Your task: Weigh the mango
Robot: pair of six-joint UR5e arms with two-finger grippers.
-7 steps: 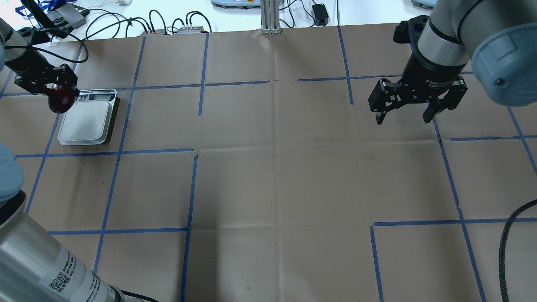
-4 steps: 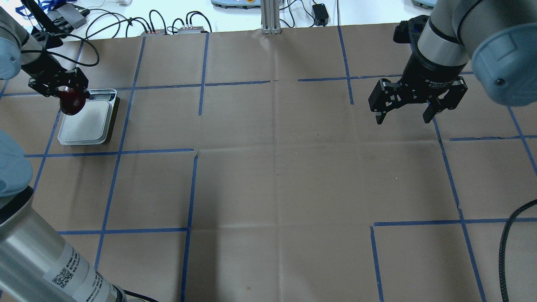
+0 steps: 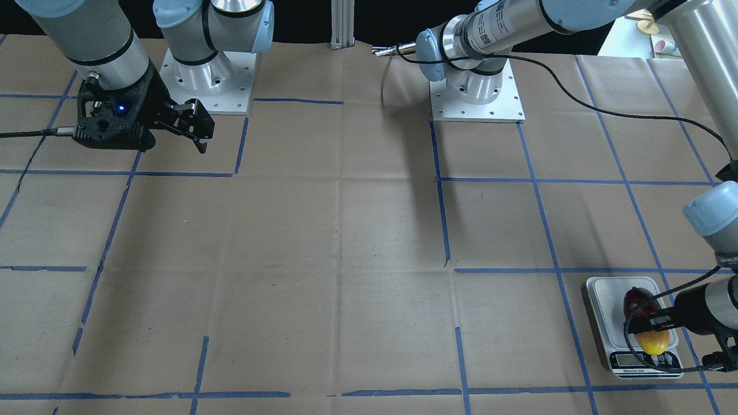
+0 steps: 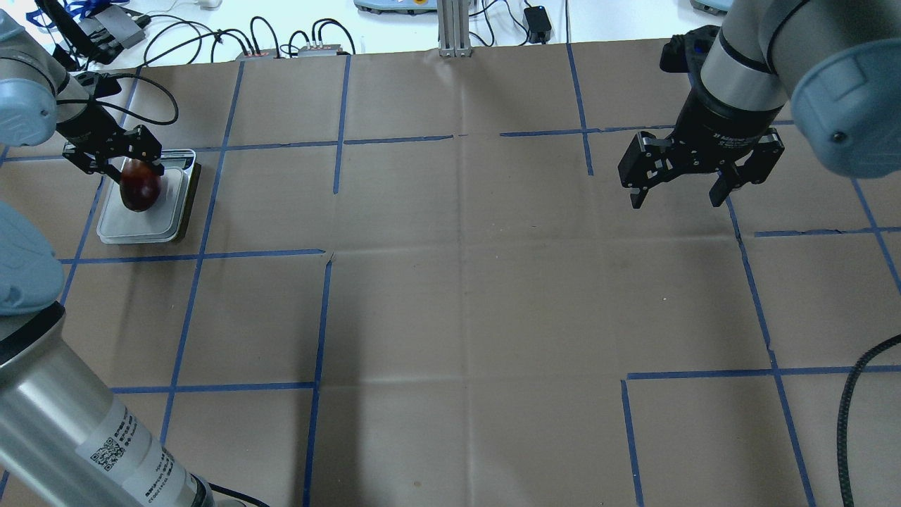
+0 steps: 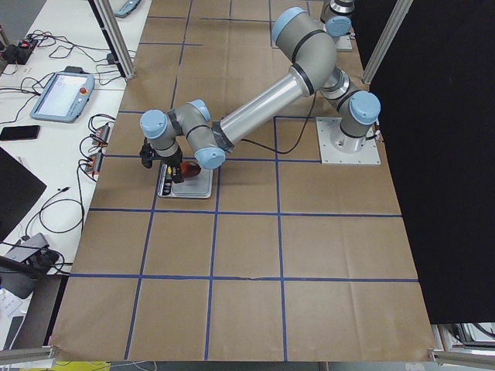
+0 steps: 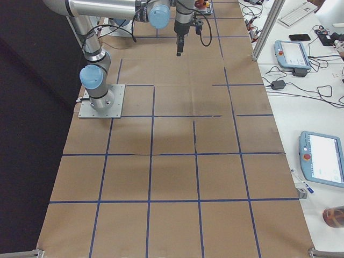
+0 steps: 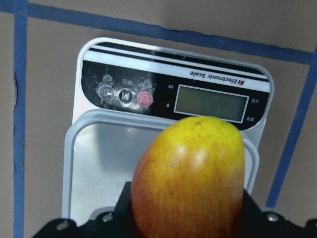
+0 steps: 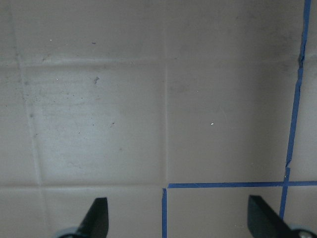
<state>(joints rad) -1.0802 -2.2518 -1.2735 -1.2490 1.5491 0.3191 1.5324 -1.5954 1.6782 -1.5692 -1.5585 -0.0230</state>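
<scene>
While my left gripper (image 4: 136, 170) is opening around the mango (image 4: 139, 189), I release the fruit over the plate of the scale (image 4: 148, 227), which sits at the far left of the bench (image 4: 464, 296) from behind my shoulders. My fingers (image 3: 648, 323) are letting go of it across its middle. Its dark red end (image 3: 636, 300) points toward my base. Its yellow end (image 7: 198, 136) points toward the scale's control panel (image 7: 124, 94) and display (image 7: 212, 101), whose reading I cannot make out. The mango lies lengthwise along the plate (image 7: 94, 163), within its edges. Whether it already touches the plate or hangs just above it I cannot tell. My right gripper (image 4: 676, 203) is well apart on the other side of the bench, raised above the brown paper with its two fingers (image 8: 96, 218) spread wide and nothing between them. Below it a blue tape line (image 8: 223, 185) marks a corner on the paper.
</scene>
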